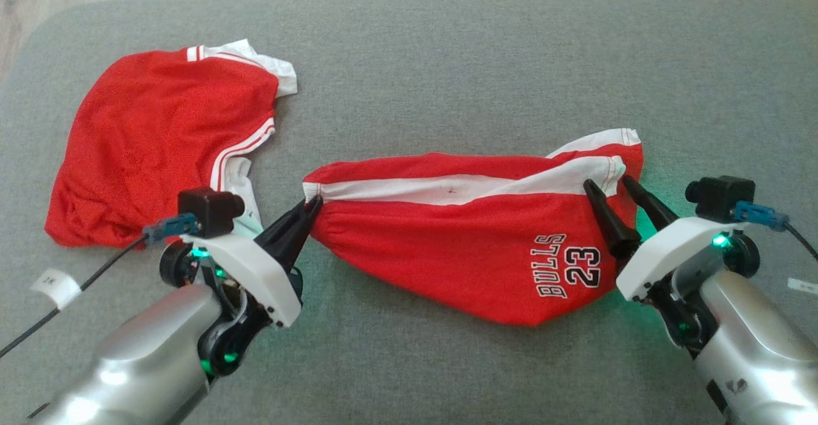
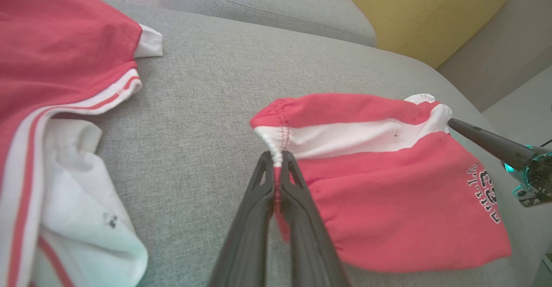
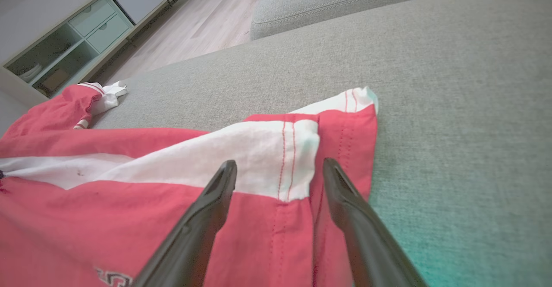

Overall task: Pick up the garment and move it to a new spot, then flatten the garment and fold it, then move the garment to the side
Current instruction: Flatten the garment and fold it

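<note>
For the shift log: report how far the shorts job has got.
Done: nothing certain; the shorts lie bunched, unfolded, on the cushion. In hand: left gripper pinches the waistband end, right gripper open at the leg hem. Remaining: flatten, fold, move aside.

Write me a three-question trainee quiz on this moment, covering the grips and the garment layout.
1. True or false: the left gripper is shut on the gathered end of the red fabric shorts with a white stripe and BULLS 23 print.
2. Choose one. The right gripper is: A) clamped on the shorts; B) open, fingers either side of the shorts' white-trimmed corner; C) shut beside the shorts.
3. Fill in: the crumpled red jersey with white trim lies on the robot's ____ side of the shorts.
Key: 1 true; 2 B; 3 left.
</note>
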Available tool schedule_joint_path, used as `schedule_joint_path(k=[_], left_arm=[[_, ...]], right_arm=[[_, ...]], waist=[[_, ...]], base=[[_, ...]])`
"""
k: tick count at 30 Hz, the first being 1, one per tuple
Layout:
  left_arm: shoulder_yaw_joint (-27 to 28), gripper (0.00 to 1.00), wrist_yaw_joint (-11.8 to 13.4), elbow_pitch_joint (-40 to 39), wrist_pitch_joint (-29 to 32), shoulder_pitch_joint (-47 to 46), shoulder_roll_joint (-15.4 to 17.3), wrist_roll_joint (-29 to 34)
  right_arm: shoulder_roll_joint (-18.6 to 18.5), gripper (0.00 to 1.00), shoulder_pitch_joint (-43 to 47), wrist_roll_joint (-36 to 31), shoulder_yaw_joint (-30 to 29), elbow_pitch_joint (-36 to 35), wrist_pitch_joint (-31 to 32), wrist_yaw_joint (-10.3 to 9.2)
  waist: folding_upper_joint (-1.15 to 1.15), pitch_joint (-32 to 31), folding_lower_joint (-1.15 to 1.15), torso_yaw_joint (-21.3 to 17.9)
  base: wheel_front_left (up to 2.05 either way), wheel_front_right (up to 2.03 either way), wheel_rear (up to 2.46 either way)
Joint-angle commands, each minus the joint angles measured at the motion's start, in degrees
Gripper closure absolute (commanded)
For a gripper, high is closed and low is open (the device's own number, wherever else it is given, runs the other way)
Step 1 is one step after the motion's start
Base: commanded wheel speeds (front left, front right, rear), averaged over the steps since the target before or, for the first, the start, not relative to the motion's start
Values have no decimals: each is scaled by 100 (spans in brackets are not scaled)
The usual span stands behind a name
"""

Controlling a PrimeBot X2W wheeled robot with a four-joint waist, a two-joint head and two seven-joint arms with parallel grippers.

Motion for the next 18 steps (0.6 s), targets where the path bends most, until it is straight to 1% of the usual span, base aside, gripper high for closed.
schedule_joint_path(k=[1,9,16,17,18], left_arm=[[207,100,-16,-47,-73,-312,121,70],[154,100,-76,81,-74,-350,47,83],[124,100,-119,140,-63,-382,12,70],[123,100,-124,145,-64,-390,10,68],[122,100,-127,150,-67,-399,8,70]], right_arm=[[-118,0,-198,82,130,-77,-132,-4],[-224,0,-465,399,554,309,-474,-4],[-233,1,-634,695,933,501,-669,-4],[-243,15,-669,725,996,504,-712,-4],[-258,53,-706,750,1056,509,-770,-4]], waist=[[0,15,-1,22],[0,20,-1,68],[0,34,-1,96],[0,48,-1,96],[0,62,-1,96]], base=[[0,0,0],[0,0,0],[0,0,0],[0,0,0],[0,0,0]])
